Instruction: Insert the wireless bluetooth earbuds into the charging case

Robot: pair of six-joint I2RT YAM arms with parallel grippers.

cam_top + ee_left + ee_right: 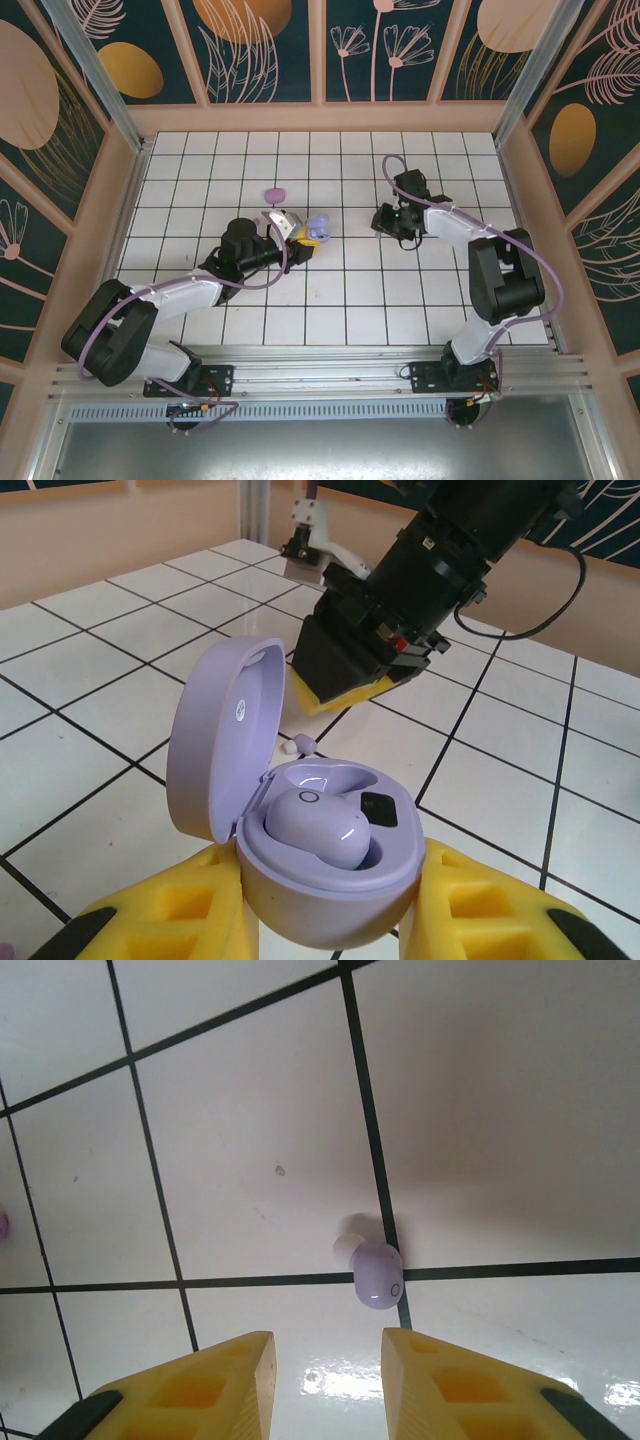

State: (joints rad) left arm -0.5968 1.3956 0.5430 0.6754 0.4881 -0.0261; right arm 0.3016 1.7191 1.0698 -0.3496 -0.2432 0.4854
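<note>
Lavender earbud lies loose on the tiled table, on a grid line, just beyond the right gripper, whose jaws stand apart, empty. Left of it, the left gripper pinches the open lavender charging case, with a second earbud seated inside. Risk: the smooth bud may squirt sideways if the pads close off-centre.

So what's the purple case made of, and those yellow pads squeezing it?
The lavender charging case: probably hard plastic, smooth and slightly glossy; light glints on its rim and on the earbud inside. The yellow pads: look like soft foam or rubber, matte, with moulded hollows.
</note>
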